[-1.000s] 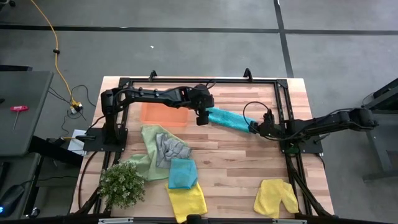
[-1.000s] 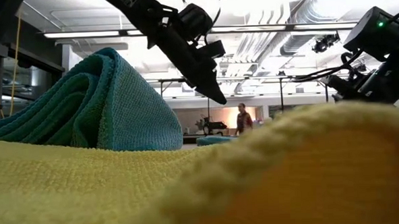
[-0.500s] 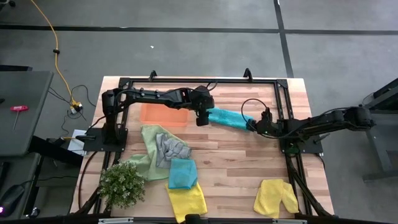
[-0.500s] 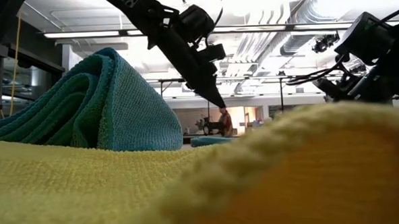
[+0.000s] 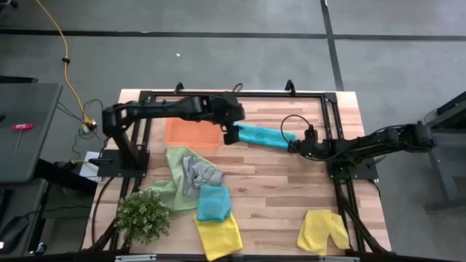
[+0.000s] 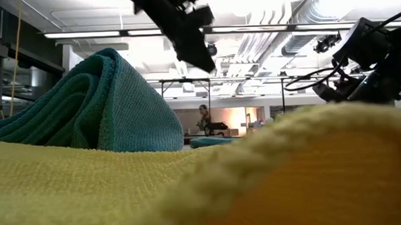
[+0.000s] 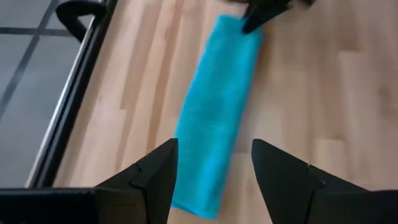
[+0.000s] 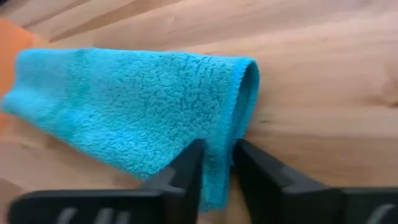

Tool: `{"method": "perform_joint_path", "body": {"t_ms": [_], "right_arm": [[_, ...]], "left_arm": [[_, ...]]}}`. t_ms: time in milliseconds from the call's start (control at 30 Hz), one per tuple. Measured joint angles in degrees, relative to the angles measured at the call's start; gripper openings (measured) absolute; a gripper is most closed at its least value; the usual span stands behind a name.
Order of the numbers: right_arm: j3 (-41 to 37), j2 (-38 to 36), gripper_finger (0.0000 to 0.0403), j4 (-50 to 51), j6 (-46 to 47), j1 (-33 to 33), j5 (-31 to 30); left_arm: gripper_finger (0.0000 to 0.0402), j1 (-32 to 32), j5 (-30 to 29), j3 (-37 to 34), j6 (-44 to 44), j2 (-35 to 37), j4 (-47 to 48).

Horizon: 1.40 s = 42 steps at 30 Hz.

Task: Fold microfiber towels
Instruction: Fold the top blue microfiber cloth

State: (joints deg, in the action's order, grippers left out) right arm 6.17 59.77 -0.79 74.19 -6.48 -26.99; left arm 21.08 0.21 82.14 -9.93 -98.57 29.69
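While pinched, folded teal towel (image 8: 143,102) (tabletop) fills right claw (image 8: 214,165).

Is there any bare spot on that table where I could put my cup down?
Bare wood lies between the yellow towel at the front right and the teal and yellow pair, and behind the folded teal towel. It is crowded around the green and grey towels, plant and orange tray.

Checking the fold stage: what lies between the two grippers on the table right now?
In the high view, the folded teal towel spans the stretch from the open left gripper to the right gripper, which pinches its far end; only bare wood surrounds it.
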Motion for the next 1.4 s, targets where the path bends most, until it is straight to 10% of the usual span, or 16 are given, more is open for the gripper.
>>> {"method": "perform_joint_path", "body": {"t_ms": [167, 567, 1167, 1400], "right_arm": [[-0.11, 0.04, 0.0008, 0.38, -5.81, -0.02, -3.17], [0.56, -0.18, 0.0002, -0.23, -13.89, -0.02, -4.0], [29.24, -0.13, 0.0, 41.99, -28.06, -1.33, -12.29], [33.29, 0.62, 0.0, 41.06, -34.45, -4.47, -12.23]], "left_arm": [[0.0195, -1.97, 2.32, -7.9, 2.86, 10.36, -7.76], [0.0195, -5.89, -3.26, -37.92, 10.0, 31.16, -38.95], [0.0195, -9.22, -13.08, -40.43, 9.72, 33.05, -37.85], [0.0195, -9.22, -13.1, -40.43, 9.74, 33.05, -40.13]]}}
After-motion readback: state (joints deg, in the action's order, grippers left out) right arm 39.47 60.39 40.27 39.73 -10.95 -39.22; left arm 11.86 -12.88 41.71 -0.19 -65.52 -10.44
